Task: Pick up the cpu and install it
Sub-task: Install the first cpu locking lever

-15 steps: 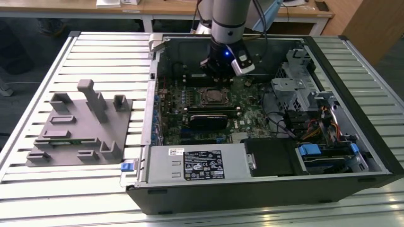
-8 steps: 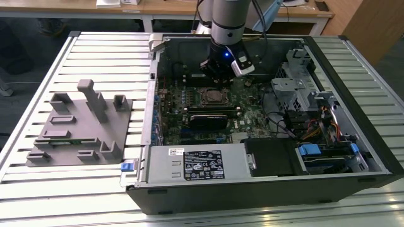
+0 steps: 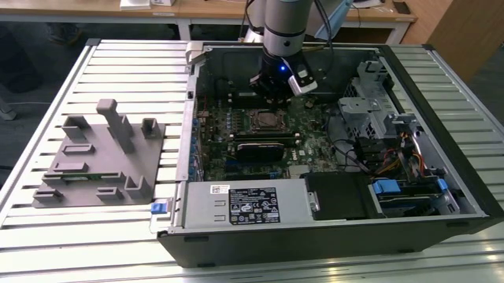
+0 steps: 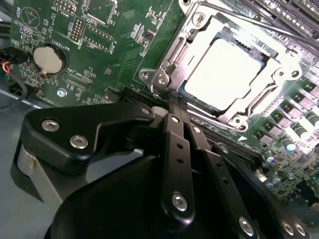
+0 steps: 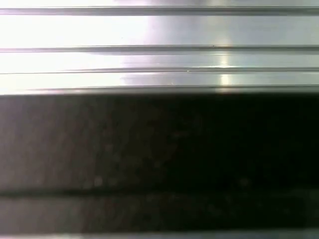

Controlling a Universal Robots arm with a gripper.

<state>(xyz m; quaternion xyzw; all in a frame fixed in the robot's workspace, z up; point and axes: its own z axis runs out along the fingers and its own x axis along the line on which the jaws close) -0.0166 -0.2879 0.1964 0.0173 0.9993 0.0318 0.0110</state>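
The cpu point(image 4: 227, 74) is lying flat inside the socket frame point(image 4: 199, 30) on the motherboard point(image 4: 114, 30), its pale metal top facing up and showing bright in the second wrist view. Judged from this, the pick-up and placement steps are complete: the chip is sitting seated in the socket, not in the gripper. The metal retention frame around the chip appears to be resting open or only partly closed; whether it is latched cannot be told from the pictures.

The gripper point(image 4: 172, 102) is hovering just beside the socket frame, with its black fingers point(image 4: 174, 129) brought together and nothing between them. The fingertips are sitting at the near edge of the socket frame; whether they are touching it cannot be told. In the exterior view the gripper point(image 3: 272, 97) is hanging inside the computer case point(image 3: 331, 236), directly over the motherboard and next to the socket frame point(image 3: 264, 121).

The computer case is lying on its side with the panel off, on a table point(image 3: 118, 65) of ribbed aluminium slats. A grey fixture plate point(image 3: 98, 165) with upright blocks is standing on the table, well apart from the socket frame and outside the case wall. A round coin battery point(image 4: 49, 59) is sitting on the motherboard near the socket frame. Wooden desks point(image 3: 212, 9) are standing beyond the table.
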